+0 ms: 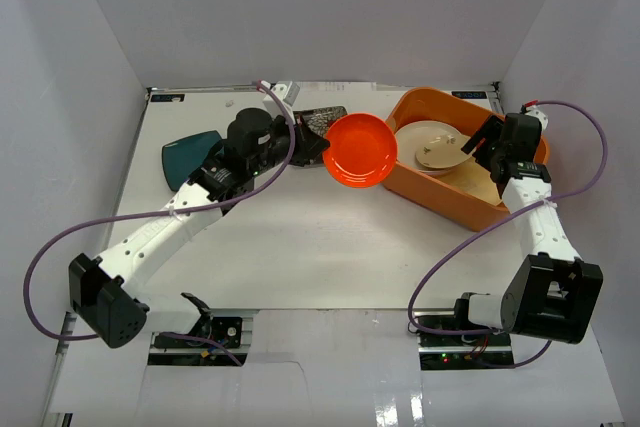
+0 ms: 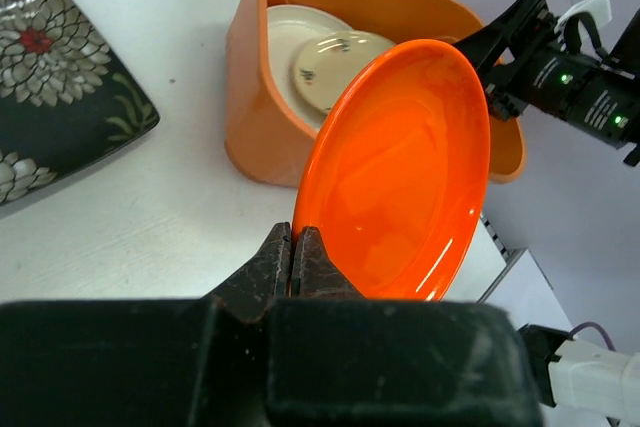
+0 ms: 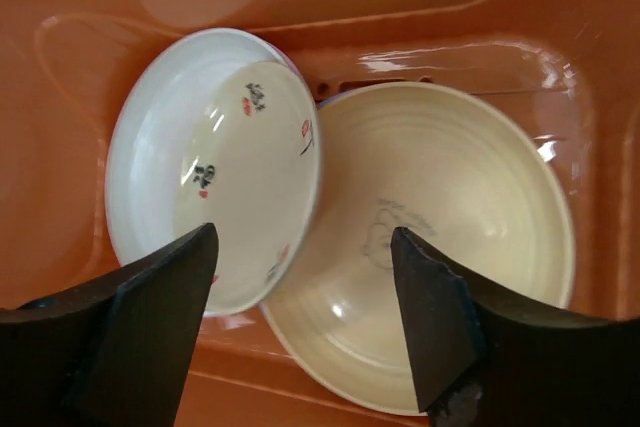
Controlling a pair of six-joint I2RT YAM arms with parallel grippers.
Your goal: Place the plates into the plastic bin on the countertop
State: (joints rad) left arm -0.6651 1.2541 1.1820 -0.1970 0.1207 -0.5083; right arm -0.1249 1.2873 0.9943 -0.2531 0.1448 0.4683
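Observation:
My left gripper (image 2: 292,237) is shut on the near rim of a red-orange round plate (image 2: 400,167), holding it tilted on edge just left of the orange plastic bin (image 2: 255,117). From above, that plate (image 1: 360,150) hangs beside the bin's (image 1: 430,192) left wall, over the white countertop (image 1: 320,247). My right gripper (image 3: 305,237) stands open above the bin's inside (image 3: 400,7) with nothing between its fingers. Below it a white plate with small prints (image 3: 215,167) leans on a cream plate (image 3: 450,207).
A black square plate with white flowers (image 2: 50,77) lies on the countertop behind the left arm. A teal square plate (image 1: 192,154) lies further left, partly hidden by the arm. White panels wall the back and both sides.

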